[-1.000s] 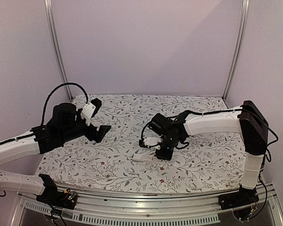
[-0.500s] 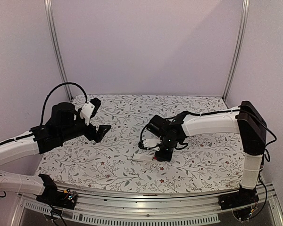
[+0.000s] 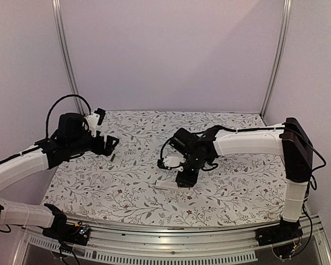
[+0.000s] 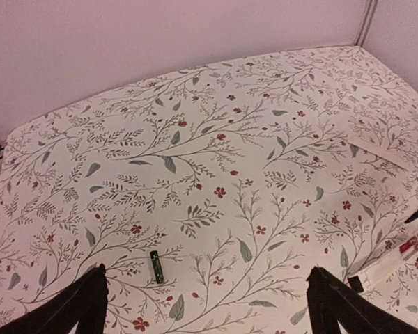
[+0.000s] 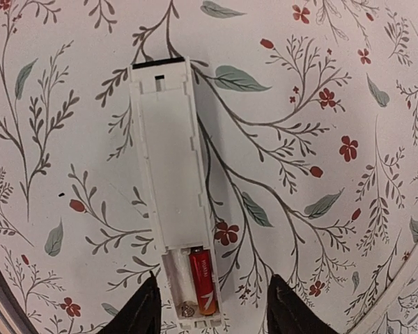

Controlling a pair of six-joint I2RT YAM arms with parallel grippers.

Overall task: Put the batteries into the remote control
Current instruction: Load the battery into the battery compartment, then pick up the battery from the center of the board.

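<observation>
We see the remote control [image 5: 168, 174] lying flat on the surface [image 3: 231, 193], a little right of the middle, under the right tool [image 5: 213, 280]. It is a slim, long bar of white plastic with straight edges. Its battery bay, at the end nearest to the right wrist camera, is uncovered. In the groove on the right side of that view sits a red battery [image 5: 201, 278], a small glossy cylinder with white print. In the other groove we see a small metal spring [image 5: 186, 306].

The black fingers [image 5: 143, 309] of the right tool stand apart, one at each side of this end of the bar. The gap is wider than the bar, and they clamp nothing. Whether one finger touches the plastic edge, we cannot tell.

The left tool [image 4: 207, 278] hangs over the left part of the surface with its fingers spread wide, holding nothing. Below it lies a dark battery [image 4: 157, 266], a thin cylinder, alone on the cloth [image 4: 216, 139]. The cloth is white and smooth, printed with grey-green leaves, thin branches and small red flowers. A thin, flat white cover strip [image 4: 380, 154] lies apart from the remote control.
</observation>
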